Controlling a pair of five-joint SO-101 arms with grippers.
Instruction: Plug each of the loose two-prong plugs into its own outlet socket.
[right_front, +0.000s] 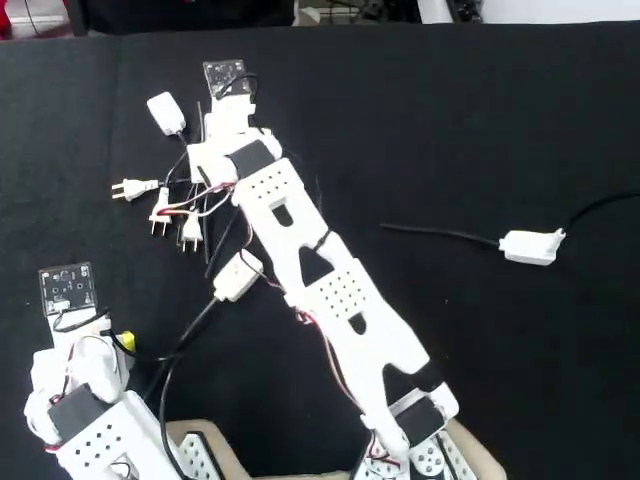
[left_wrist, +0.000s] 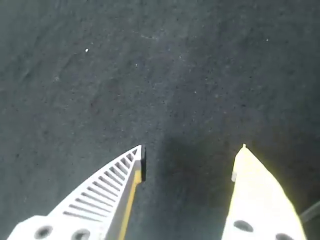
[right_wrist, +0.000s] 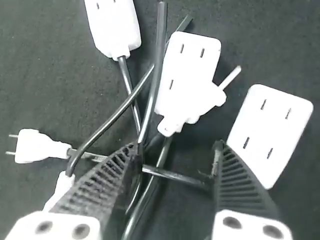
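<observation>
Right gripper (right_wrist: 175, 147) fingers spread over tangled black cords (right_wrist: 155, 75) — should close squarely on the white two-prong plug (right_wrist: 32, 146), not cords; left gripper (left_wrist: 192, 147) fingers spread above black worktop (left_wrist: 150, 75).

The counter (right_front: 480, 120) wears matt black cloth, finely speckled with pale flecks. The outlet blocks (right_wrist: 192, 75) and a 2-prong plug (right_wrist: 32, 146) are smooth white plastic with a slight sheen; the black cords (right_wrist: 127, 107) look glossy and rubbery.
</observation>
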